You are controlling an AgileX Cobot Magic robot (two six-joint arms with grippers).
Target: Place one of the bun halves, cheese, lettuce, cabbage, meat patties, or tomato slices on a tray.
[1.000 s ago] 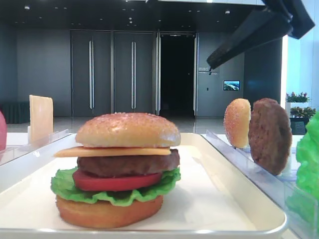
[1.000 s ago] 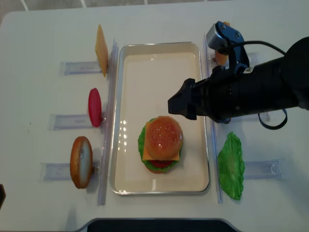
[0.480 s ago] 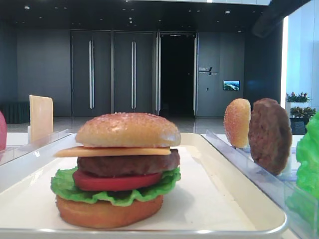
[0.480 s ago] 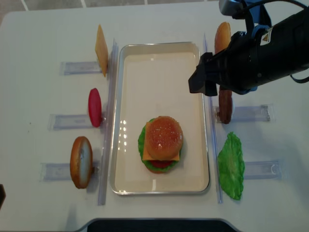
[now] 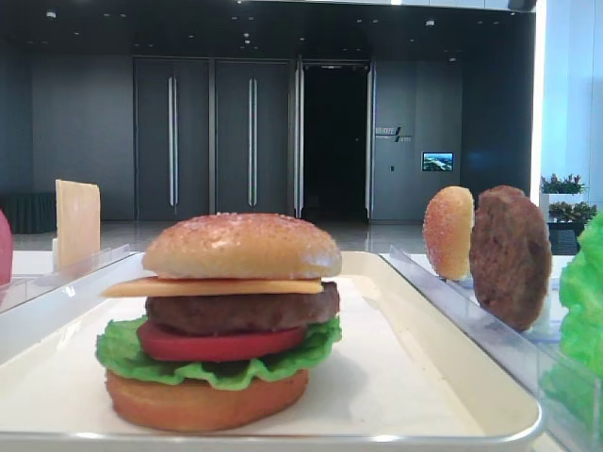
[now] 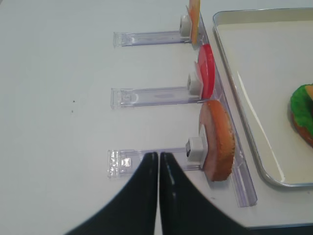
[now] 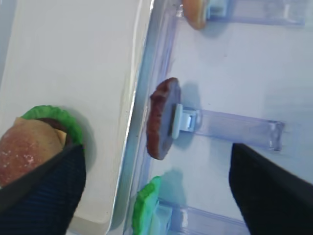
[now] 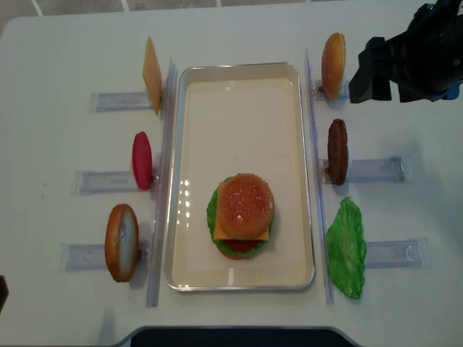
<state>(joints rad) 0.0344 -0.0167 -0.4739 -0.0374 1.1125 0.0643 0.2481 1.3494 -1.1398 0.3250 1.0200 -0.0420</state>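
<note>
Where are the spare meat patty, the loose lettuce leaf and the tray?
spare meat patty (image 8: 337,151): overhead view, its dark upper edge.
loose lettuce leaf (image 8: 346,248): overhead view, leaf middle.
tray (image 8: 239,130): overhead view, bare floor.

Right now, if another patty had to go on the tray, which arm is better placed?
Probably the right. Its open claw hangs beside the spare patty on that side of the tray; the left claw is shut, by the bun opposite.
</note>
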